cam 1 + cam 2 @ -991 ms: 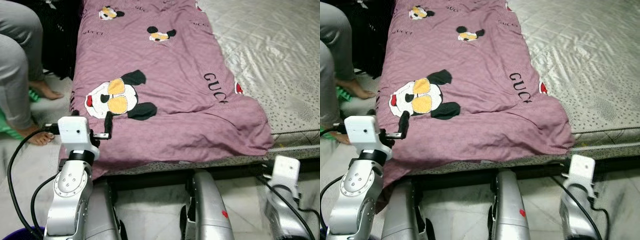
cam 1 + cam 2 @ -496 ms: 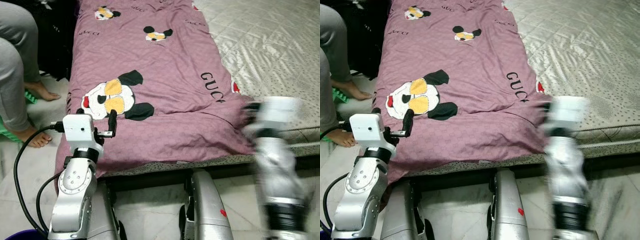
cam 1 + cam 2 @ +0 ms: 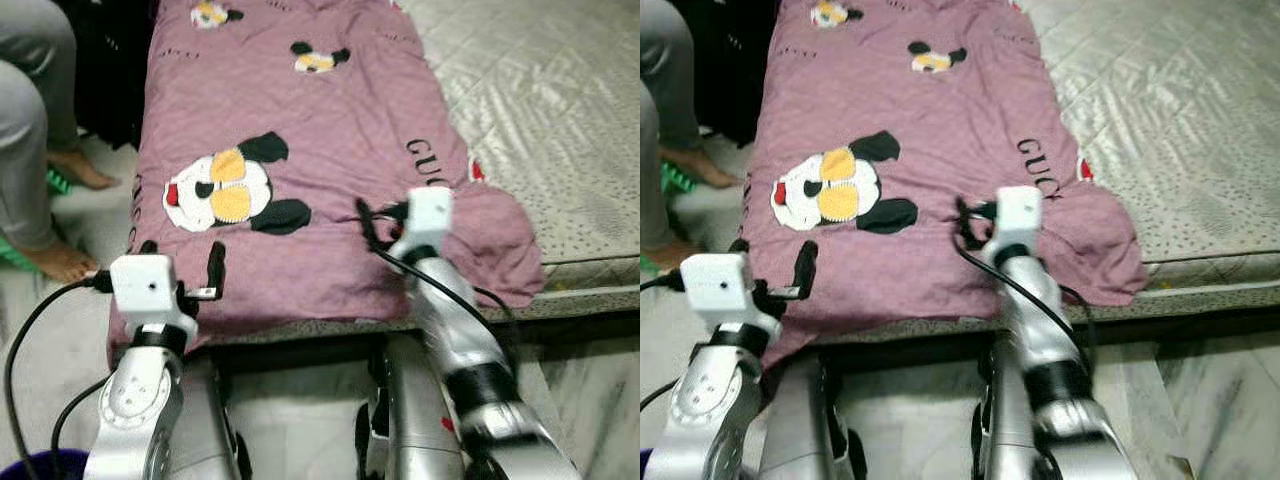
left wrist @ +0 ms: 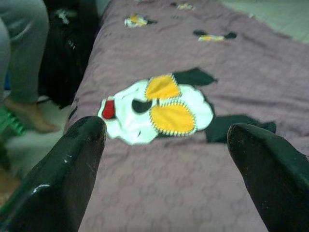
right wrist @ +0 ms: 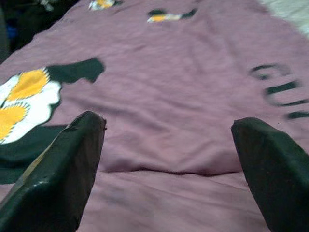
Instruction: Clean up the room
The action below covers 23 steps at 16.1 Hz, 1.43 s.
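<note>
mauve cartoon-print quilted blanket [image 3: 330,150] on bed [image 3: 560,120]. left tool [image 4: 164,159], right tool [image 5: 169,159]: both spread wide, empty, above blanket. risk: shallow pinch slips off cloth.

A person sits at the bed's left side — grey trouser legs [image 3: 30,110] and two bare feet [image 3: 62,262] on the pale floor [image 3: 60,330]. Something green [image 3: 62,183] lies between the feet, too hidden to name. Dark bags or cloth [image 3: 110,70] stand against the bed behind the legs. At the lower left corner, the rim of a purple tub [image 3: 45,465] shows.
</note>
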Available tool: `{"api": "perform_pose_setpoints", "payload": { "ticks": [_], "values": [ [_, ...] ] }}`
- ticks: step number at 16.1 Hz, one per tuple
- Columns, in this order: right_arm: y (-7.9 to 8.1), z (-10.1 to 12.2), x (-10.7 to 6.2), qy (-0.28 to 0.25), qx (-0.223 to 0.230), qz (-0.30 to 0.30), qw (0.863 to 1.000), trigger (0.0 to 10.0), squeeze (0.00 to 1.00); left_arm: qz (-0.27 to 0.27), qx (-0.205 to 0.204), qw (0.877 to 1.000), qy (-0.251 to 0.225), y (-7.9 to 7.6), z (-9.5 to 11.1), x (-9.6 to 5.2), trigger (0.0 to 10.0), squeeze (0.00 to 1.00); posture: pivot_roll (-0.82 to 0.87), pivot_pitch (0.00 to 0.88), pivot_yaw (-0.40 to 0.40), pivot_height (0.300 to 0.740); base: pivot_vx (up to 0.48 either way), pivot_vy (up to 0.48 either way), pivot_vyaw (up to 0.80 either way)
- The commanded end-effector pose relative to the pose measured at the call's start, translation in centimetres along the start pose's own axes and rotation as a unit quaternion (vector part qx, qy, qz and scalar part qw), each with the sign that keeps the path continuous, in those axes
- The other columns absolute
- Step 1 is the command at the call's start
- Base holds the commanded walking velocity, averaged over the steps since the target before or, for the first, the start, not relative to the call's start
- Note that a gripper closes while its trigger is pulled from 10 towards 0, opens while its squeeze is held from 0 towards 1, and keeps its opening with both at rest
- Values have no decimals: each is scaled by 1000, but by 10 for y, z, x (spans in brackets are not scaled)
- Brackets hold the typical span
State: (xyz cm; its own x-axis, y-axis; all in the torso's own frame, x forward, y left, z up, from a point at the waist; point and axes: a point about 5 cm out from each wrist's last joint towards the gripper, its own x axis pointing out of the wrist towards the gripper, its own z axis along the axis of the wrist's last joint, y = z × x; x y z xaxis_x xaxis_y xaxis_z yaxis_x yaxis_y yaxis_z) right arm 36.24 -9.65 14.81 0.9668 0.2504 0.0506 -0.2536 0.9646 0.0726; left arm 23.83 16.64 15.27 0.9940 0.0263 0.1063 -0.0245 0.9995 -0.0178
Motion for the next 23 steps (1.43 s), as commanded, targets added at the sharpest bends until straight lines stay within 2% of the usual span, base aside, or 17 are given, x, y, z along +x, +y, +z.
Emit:
{"api": "perform_pose_setpoints", "payload": {
  "ticks": [1,3,4,5,6,7,9,11,12,13,14,15,16,18,20,21,23],
  "values": [
    [8,-10,5,22,8,12,1000,10000,1000,1,-1,1000,8,-1,2,-7,10000,0,104,327,-4,524,0,0,0],
    [12,-14,14,54,11,6,998,10000,1000,0,2,1000,15,1,3,-13,10000,0,125,348,0,524,0,0,0],
    [3,-19,21,102,30,-34,994,10000,1000,0,5,1000,20,3,4,-15,10000,0,134,354,5,524,0,0,0],
    [1,-21,22,114,32,-43,992,10000,1000,0,5,1000,20,3,5,-15,10000,0,137,354,6,524,0,0,0],
    [-11,-25,20,136,44,-83,986,10000,1000,0,6,1000,21,3,6,-15,10000,0,139,354,7,524,0,0,0],
    [-34,-30,15,156,73,-148,974,10000,1000,0,6,1000,24,3,7,-15,10000,0,138,353,8,524,0,0,0],
    [-85,-31,-2,146,85,-261,950,10000,1000,-2,5,1000,28,0,6,-14,10000,0,130,340,11,524,0,0,0],
    [-126,-29,-23,131,80,-347,925,10000,1000,-6,4,1000,28,-1,6,-13,10000,0,122,327,13,524,0,0,0],
    [-142,-30,-34,126,74,-381,913,10000,1000,-7,3,1000,27,-2,5,-11,10000,0,117,319,14,524,0,0,0],
    [-148,-31,-38,125,72,-394,908,10000,1000,-7,3,1000,27,-2,5,-10,10000,0,116,317,14,524,0,0,0],
    [-166,-34,-55,123,57,-430,892,10000,1000,-10,4,1000,24,-2,6,-7,10000,0,115,305,15,524,0,0,0],
    [-174,-36,-63,124,48,-443,887,10000,1000,-10,4,1000,23,-2,7,-5,10000,0,112,298,16,524,0,0,0],
    [-186,-42,-79,126,34,-464,876,10000,1000,-10,5,1000,21,-1,7,-3,10000,0,107,290,16,524,0,0,0],
    [-198,-49,-98,129,13,-481,867,10000,1000,-13,6,1000,20,0,6,-1,10000,0,90,276,20,524,0,0,0],
    [-202,-61,-121,134,-6,-493,860,10000,1000,-18,5,1000,19,-1,5,2,10000,0,68,258,22,524,0,0,0],
    [-197,-68,-128,139,-9,-489,861,10000,1000,-21,4,1000,18,-2,4,4,10000,0,56,246,23,524,0,0,0],
    [-178,-78,-138,144,-17,-456,878,10000,1000,-27,2,1000,10,-4,5,9,10000,0,40,229,26,524,0,0,0]
  ]
}}
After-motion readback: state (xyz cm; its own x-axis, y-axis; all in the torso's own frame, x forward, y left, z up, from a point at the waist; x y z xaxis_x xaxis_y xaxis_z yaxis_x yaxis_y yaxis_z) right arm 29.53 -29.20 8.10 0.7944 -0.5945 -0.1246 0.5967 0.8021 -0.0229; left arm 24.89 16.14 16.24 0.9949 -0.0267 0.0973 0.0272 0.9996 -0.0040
